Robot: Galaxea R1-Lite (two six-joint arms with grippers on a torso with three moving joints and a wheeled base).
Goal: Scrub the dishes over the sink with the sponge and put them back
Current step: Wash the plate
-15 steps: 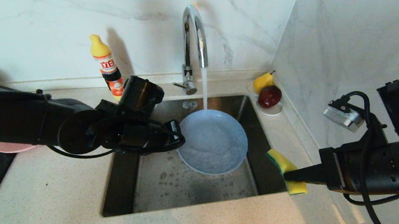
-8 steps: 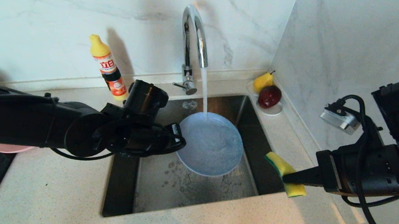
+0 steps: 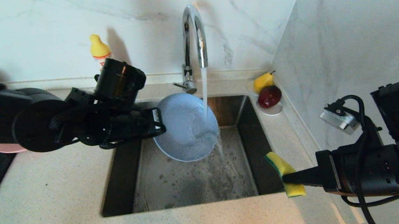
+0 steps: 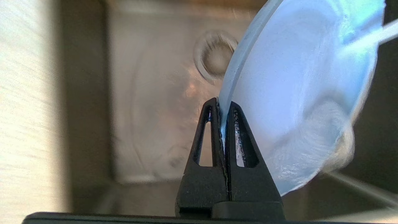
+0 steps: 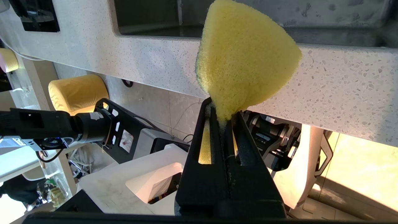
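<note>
The left gripper (image 4: 222,104) is clamped on the rim of the blue plate (image 3: 186,127), its two fingers (image 4: 207,146) pressed together with the thin edge between them. It holds the plate tilted steeply over the sink (image 3: 194,182), the inner face turned toward the tap (image 3: 194,41). Water (image 3: 204,87) runs from the spout onto the plate's upper right part and spills off its lower edge into the basin, where suds and droplets lie on the steel floor. In the left wrist view the round drain (image 4: 214,59) shows just beyond the plate's rim.

The right gripper (image 3: 286,176) is closed on the narrow end of the sponge (image 3: 284,172), holding it above the sink's right front corner, well apart from the plate. The sponge's yellow body fans out past the fingertips, its green layer facing the basin.

On the counter (image 3: 50,189) behind the left arm stands a yellow-capped bottle (image 3: 99,50), mostly hidden by the wrist. The edge of a pink plate (image 3: 4,147) peeks out under the left arm at the counter's far left. In the back right corner a saucer (image 3: 273,112) carries a pear (image 3: 263,81) and a dark red fruit (image 3: 269,96).
</note>
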